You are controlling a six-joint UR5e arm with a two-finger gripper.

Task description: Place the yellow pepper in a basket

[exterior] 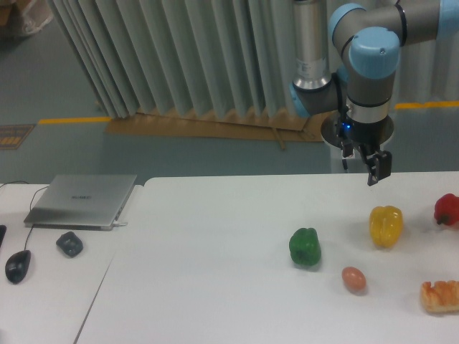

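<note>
One upright yellow pepper [386, 226] (stem end up) below the gripper [378, 166], jaw state unclear.

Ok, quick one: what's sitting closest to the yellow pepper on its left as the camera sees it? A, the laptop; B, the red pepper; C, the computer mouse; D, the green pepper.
D: the green pepper stands just left of the yellow pepper on the white table, while the laptop and mouse lie far off on the left table and the red pepper is to its right.
</note>
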